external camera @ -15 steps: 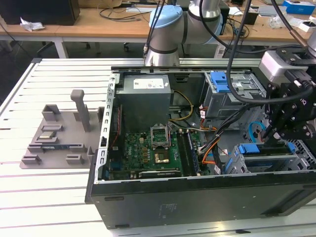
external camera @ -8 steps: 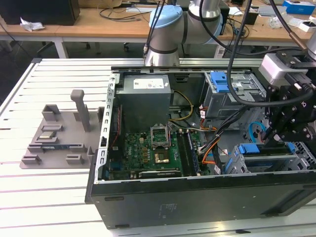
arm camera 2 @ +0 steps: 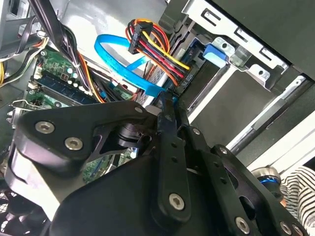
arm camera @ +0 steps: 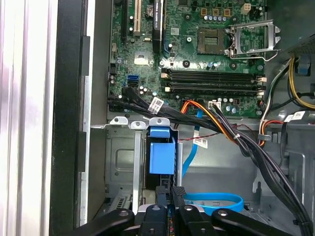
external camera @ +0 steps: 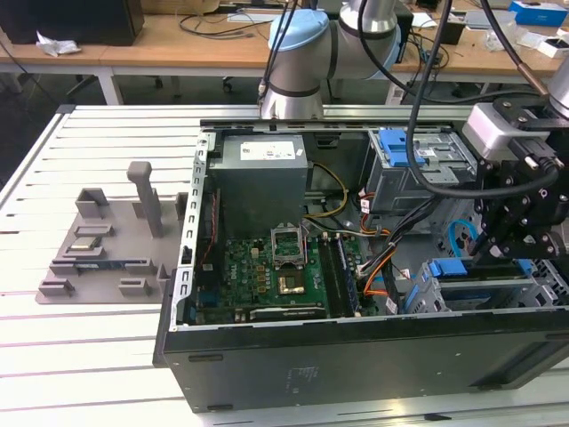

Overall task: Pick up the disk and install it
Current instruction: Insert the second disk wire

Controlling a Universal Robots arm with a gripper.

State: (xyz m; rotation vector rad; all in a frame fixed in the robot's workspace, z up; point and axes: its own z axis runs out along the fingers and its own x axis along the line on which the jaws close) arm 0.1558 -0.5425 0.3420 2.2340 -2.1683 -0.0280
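Hand pinched shut above the drive cage; disk just below.

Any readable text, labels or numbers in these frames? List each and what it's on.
No text can be quoted; all print is too small or blurred.
Label on the power supply, exterior view: blurred.
White cable tags, first wrist view: print too small.
Markings on the motherboard, first wrist view: too small.
Sticker on the drive cage, exterior view: blurred.
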